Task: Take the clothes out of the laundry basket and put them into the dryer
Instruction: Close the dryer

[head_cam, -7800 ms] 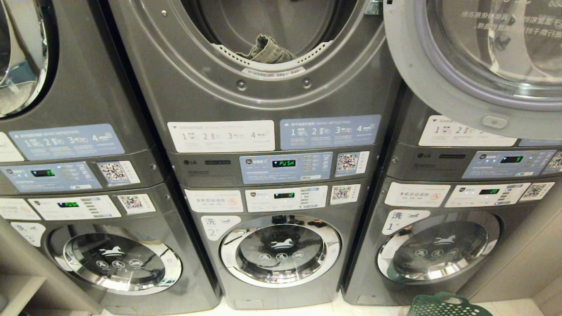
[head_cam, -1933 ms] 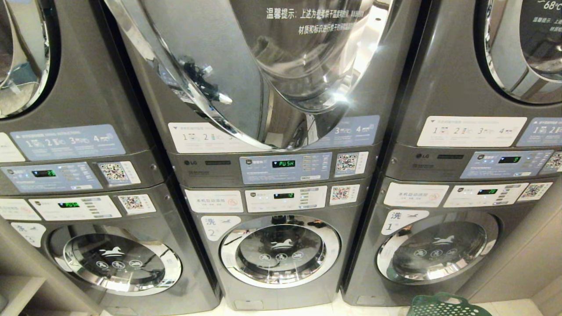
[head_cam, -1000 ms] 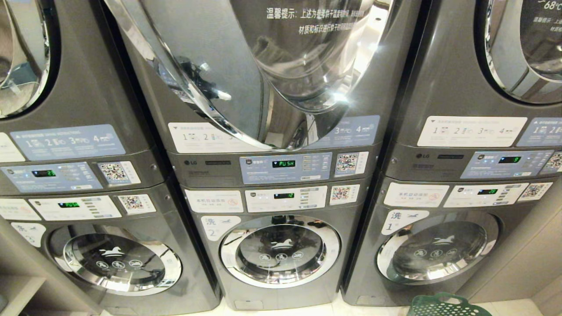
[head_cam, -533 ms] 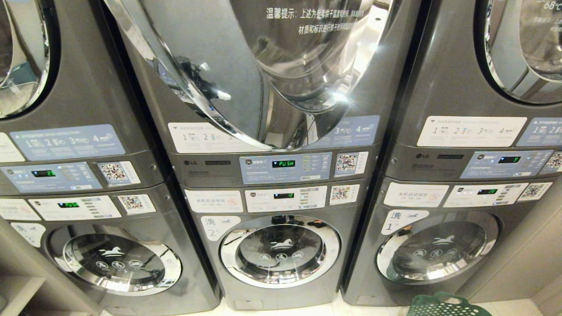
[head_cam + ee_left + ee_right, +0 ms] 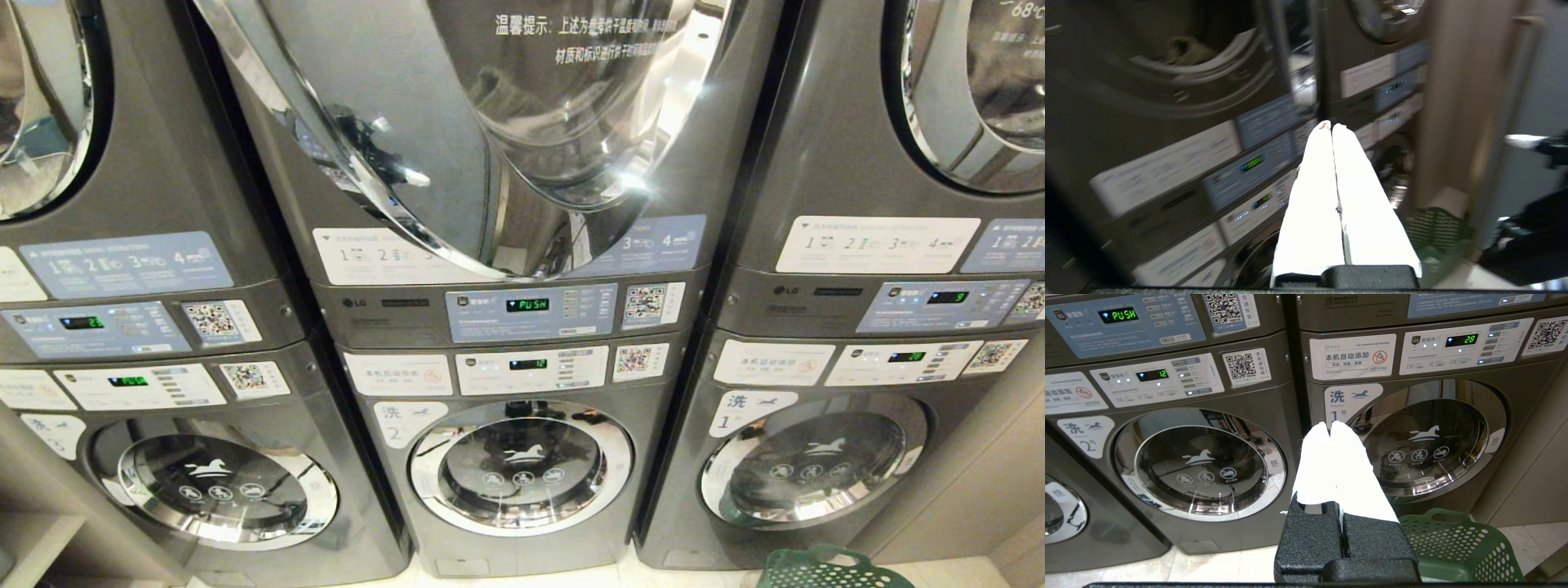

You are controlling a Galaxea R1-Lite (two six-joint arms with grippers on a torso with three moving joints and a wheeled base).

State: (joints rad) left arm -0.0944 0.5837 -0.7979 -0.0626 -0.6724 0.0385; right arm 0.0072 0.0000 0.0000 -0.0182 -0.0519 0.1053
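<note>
The middle dryer point(image 5: 490, 163) sits at the top of the centre stack, its chrome-rimmed glass door point(image 5: 506, 122) swung partly open, and its display reads PUSH point(image 5: 526, 305). Below it is the washer marked 2 point(image 5: 522, 465), with washer 1 point(image 5: 812, 465) to the right. The green laundry basket point(image 5: 824, 567) stands on the tiled floor point(image 5: 1229, 567) in front of washer 1, at the lower right edge of the head view; in the right wrist view its perforated wall point(image 5: 1457, 547) is just beside that arm, and no clothes can be seen over the rim. The left end effector point(image 5: 1332, 127) is raised before the control panels with its white fingers point(image 5: 1314, 183) pressed together, gripping nothing. The right end effector point(image 5: 1330, 426) hangs low, pointing at the gap between washers 2 and 1, fingers likewise pressed together and empty
</note>
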